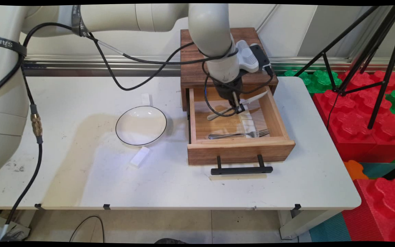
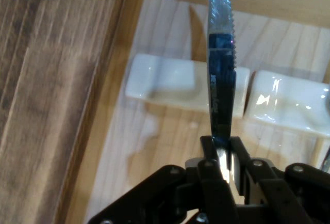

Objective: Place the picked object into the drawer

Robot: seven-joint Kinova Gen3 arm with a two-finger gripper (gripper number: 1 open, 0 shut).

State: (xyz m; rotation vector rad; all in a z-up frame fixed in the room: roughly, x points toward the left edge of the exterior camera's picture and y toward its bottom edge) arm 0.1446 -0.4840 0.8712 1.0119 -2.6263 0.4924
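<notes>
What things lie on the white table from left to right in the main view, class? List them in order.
White block → black-rimmed plate → open wooden drawer, holding a fork, with the gripper shut on a knife above it.

A white tabletop (image 1: pixel 170 185) stands before a pale wall (image 1: pixel 286 31) with a metal rail (image 1: pixel 98 63) running along its base. To the right, giant red (image 1: pixel 358 123) and green (image 1: pixel 315 80) building blocks are stacked beside a black tripod (image 1: pixel 372 51), over a tiled floor (image 1: pixel 183 224).
</notes>
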